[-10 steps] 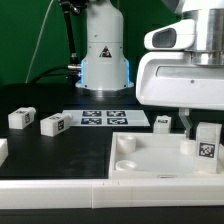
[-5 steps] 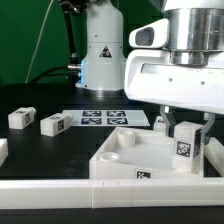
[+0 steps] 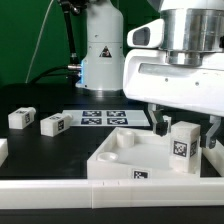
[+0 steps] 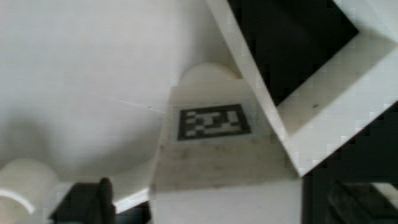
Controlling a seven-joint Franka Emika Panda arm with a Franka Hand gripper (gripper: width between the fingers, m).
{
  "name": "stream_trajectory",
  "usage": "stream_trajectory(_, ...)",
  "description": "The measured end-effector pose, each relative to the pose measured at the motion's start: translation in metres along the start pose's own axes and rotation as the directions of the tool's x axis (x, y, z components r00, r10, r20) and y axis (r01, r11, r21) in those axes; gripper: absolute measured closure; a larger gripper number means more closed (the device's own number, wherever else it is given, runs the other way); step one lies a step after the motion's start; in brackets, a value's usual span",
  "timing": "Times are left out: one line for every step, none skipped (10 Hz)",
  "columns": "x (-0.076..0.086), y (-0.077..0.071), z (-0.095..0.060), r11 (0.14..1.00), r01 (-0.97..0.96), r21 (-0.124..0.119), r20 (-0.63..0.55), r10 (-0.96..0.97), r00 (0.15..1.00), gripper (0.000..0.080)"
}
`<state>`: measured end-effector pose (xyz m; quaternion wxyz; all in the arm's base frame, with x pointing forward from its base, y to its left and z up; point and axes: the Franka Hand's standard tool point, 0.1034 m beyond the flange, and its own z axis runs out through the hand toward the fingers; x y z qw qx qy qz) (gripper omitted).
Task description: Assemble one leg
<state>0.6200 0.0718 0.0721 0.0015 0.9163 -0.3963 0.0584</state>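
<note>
So the Panda's gripper is hanging right over the big white tray-like piece, toward that tray's end on the exterior view's right. It's got one leg between its jaws: the jaws are open around the upper part of that leg, one dark finger showing on the side toward the exterior view's left, the other plainly visible toward its right. The leg stands upright with its tag facing the camera, and its lower end is down inside the tray's walls. Whether it's actually touching the tray floor or seated in anything, can't tell from here.

The wrist view looks straight down the leg, tag visible about halfway along it, with the pale inside of the tray spread out behind it and a raised tray wall running diagonally just beside the leg. A black fingertip shows close to the leg near the camera.

Two more loose legs sit on the black table well apart from the tray, off toward the exterior view's left. The marker board lies flat just behind the tray, in front of the arm's base.
</note>
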Motion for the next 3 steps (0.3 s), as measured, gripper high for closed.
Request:
stream_trajectory(0.0000,0.0000,0.0000,1.000,0.000,0.000,0.000,0.000,1.000,0.0157)
stream_trajectory(0.0000,0.0000,0.0001,1.000,0.000,0.000,0.000,0.000,1.000,0.0157)
stream_trajectory(0.0000,0.0001,0.0001,1.000,0.000,0.000,0.000,0.000,1.000,0.0152)
